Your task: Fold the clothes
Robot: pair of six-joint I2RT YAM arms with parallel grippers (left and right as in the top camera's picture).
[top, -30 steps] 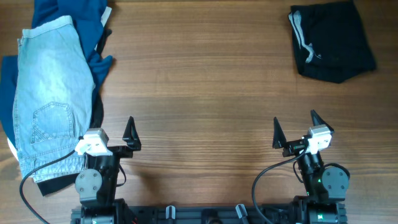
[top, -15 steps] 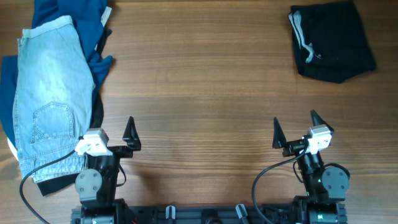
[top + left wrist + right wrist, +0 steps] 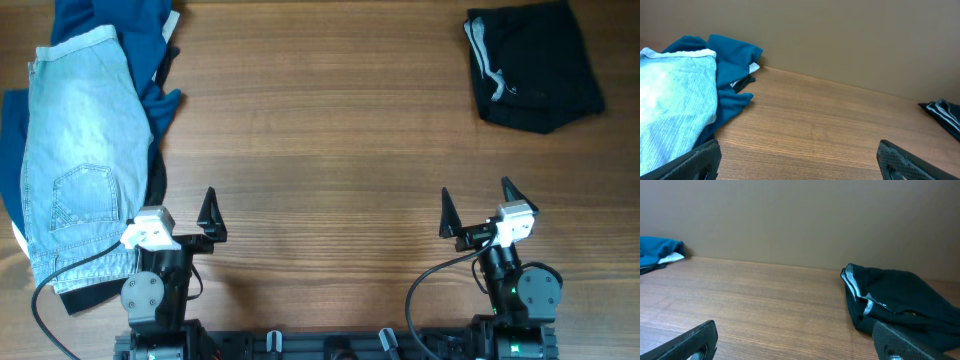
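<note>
Pale-blue denim shorts [image 3: 80, 150] lie folded lengthwise at the far left, back pocket up, on top of a dark-blue shirt [image 3: 140, 40]. Both also show in the left wrist view, the shorts [image 3: 670, 110] and the shirt [image 3: 732, 60]. Black shorts with a white drawstring [image 3: 530, 65] lie folded at the back right and show in the right wrist view [image 3: 900, 305]. My left gripper [image 3: 180, 213] is open and empty near the front edge, just right of the denim shorts. My right gripper [image 3: 475, 208] is open and empty near the front right.
The wooden table [image 3: 320, 150] spreads between the two piles. A plain brown wall [image 3: 840, 40] stands behind the table's far edge. The arm bases and cables sit at the front edge.
</note>
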